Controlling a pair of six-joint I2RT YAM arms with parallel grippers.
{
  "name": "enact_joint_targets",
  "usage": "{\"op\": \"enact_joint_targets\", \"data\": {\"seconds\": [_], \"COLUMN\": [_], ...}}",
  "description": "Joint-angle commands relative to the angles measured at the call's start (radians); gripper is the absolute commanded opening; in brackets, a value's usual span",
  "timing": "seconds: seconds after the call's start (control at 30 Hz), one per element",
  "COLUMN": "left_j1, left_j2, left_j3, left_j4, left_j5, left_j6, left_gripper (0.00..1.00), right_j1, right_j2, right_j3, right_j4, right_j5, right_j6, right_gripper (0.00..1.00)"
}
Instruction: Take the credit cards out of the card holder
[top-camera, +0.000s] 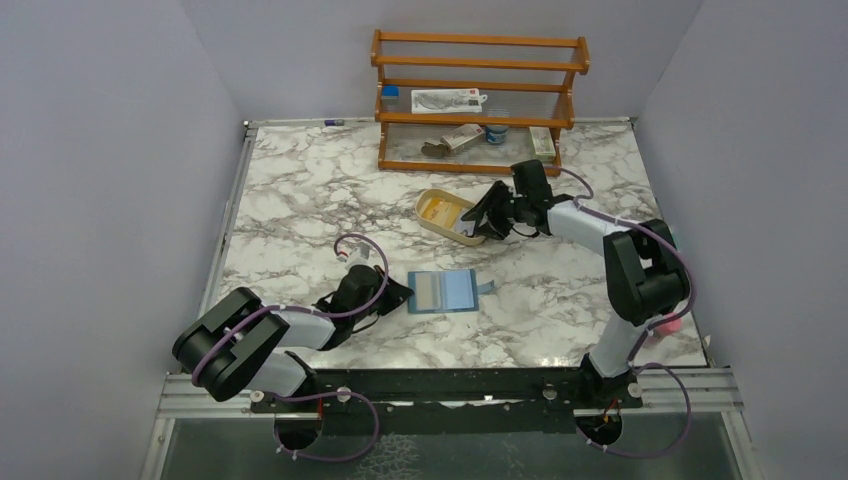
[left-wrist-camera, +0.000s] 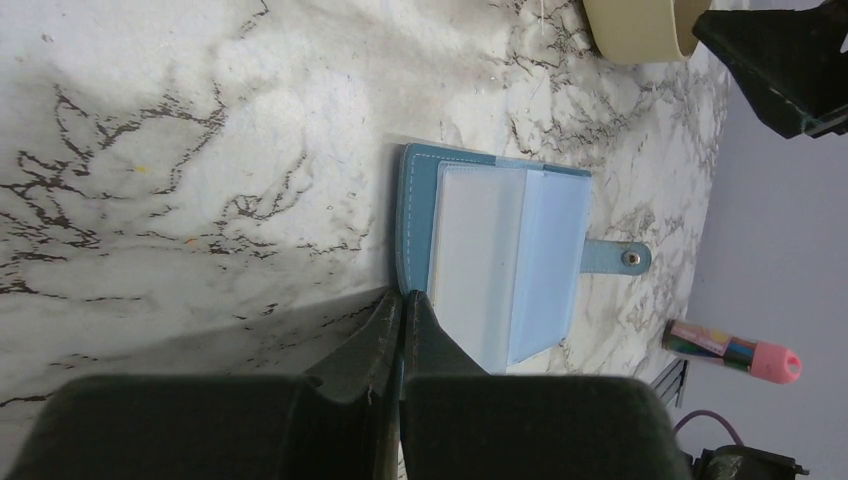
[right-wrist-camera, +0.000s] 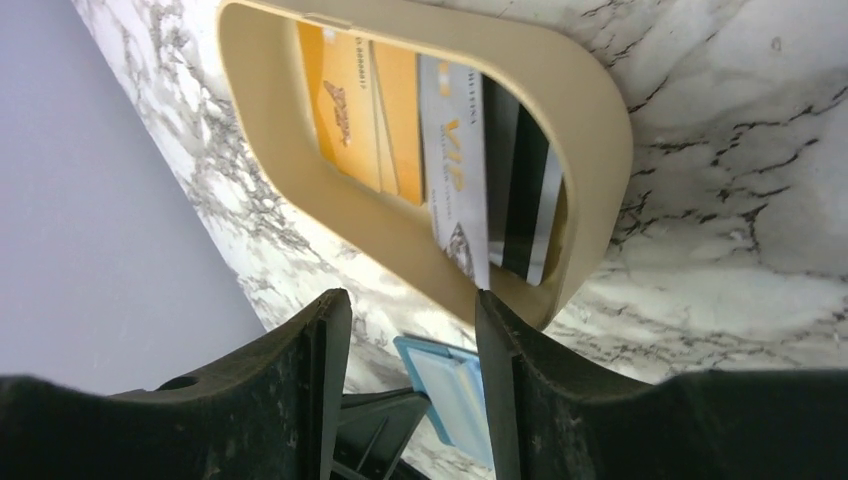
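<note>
Just ahead of your left gripper (left-wrist-camera: 402, 305), fingers pressed together: open card holder (left-wrist-camera: 495, 250). Beneath your right gripper (right-wrist-camera: 410, 330), fingers parted, empty: tan tray (right-wrist-camera: 590, 110) holding credit cards (right-wrist-camera: 455, 170).

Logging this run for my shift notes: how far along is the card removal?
Mostly done, it seems: gold, silver and dark-striped plastic cards lie in the oval tan tray. The right gripper hovers open at the tray, holding nothing. The left gripper sits shut at the open teal-blue bifold wallet; whether any cards remain inside is unclear.
</note>
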Motion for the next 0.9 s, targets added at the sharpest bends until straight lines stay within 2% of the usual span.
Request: {"op": "enact_joint_targets", "data": {"seconds": [0.0,0.27,0.43,0.6,0.7,0.87], "left_j1": [0.009,0.012,0.013,0.01,-0.004,-0.053], "left_j2": [-0.009,-0.041,-0.109,-0.174,-0.197,-0.207], "left_j3": [-0.005,0.032,0.1,0.217,0.298,0.41], "left_j4": [-0.007,-0.043,-0.164,-0.351,-0.469,-0.623], "left_j5": [0.012,0.03,0.023,-0.016,-0.032,-0.094], "left_j6": [0.026,0.054,0.111,0.183,0.225,0.259], "left_gripper": [0.0,0.0,0.0,0.0,0.0,0.0], "right_j1": [-0.008,-0.008,0.01,0.113,0.185,0.213], "right_j2": [-0.086,-0.248,-0.321,-0.345,-0.324,-0.279], "right_j3": [0.052,0.07,0.002,-0.055,-0.081,-0.143], "right_j4": [-0.1,-0.192,-0.082,-0.037,-0.012,0.089], "right_j5": [0.047,0.149,-0.043,-0.097,-0.095,-0.157], "right_j6": [-0.027,-0.117,-0.324,-0.457,-0.484,-0.445], "right_gripper": [0.54,0.6,0.6,0.62,0.62,0.61]}}
